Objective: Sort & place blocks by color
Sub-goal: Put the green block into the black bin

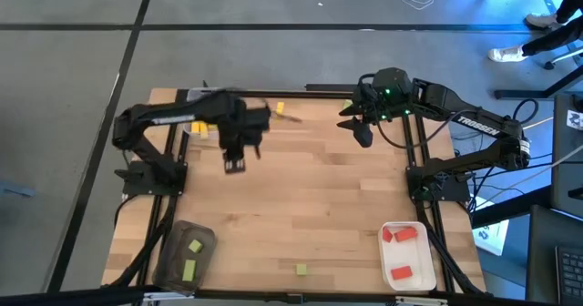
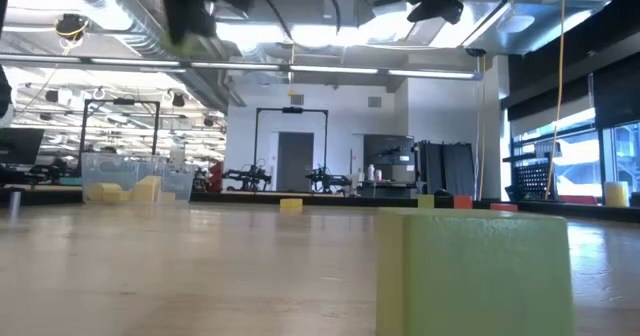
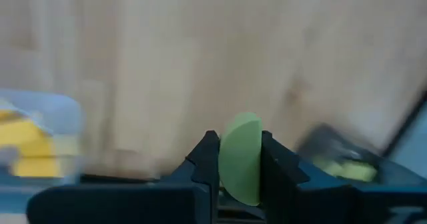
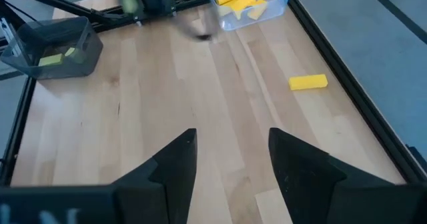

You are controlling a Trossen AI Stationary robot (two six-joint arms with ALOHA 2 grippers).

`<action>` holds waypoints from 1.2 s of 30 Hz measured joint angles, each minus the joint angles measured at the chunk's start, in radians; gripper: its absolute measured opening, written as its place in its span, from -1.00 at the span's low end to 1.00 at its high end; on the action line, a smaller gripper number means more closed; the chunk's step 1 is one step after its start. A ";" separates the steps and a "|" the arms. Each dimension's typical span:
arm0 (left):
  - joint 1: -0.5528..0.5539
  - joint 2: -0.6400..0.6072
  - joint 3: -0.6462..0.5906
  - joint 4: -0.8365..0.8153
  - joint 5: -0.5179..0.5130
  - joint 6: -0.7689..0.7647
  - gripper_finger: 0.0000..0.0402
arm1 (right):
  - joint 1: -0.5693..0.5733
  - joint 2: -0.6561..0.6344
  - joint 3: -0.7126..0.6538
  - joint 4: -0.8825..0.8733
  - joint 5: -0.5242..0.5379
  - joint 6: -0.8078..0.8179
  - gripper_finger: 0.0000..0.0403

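A light green block (image 3: 240, 159) is pinched between the fingers of the left end effector (image 1: 236, 163), which hangs above the far left part of the bench (image 1: 301, 197); in the left wrist view the piece is seen edge-on with a rounded outline, so its long axis cannot be told. The dark tray (image 1: 185, 256), where two green pieces (image 1: 192, 259) are already gathered, lies toward the near left corner, on the left arm's own side and well apart from the held block, so the coming move is judged to be a carry toward the near edge of the bench. The right end effector (image 1: 363, 131) is held spread and empty over the far right part of the bench. A loose yellow block (image 1: 280, 109), long and slim, lies near the far edge between the two arms, well to the right of the clear tray (image 4: 248, 4) of yellow pieces. Another green block (image 1: 301, 269) rests near the front edge, between the dark tray and the white tray (image 1: 406, 255) of red pieces. The blocks look matte and hard; the bench is pale planked wood.
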State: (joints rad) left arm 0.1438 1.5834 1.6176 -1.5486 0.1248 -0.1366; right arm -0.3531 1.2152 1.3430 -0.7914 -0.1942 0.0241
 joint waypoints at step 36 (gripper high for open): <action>-0.973 -0.025 -0.437 0.557 0.222 -1.303 -0.68 | 0.000 0.000 0.000 0.003 -0.097 0.001 -0.08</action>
State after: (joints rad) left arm -0.8288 1.5585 1.1808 -0.9911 0.3470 -1.4399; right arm -0.3534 1.2152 1.3430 -0.7887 -0.2909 0.0250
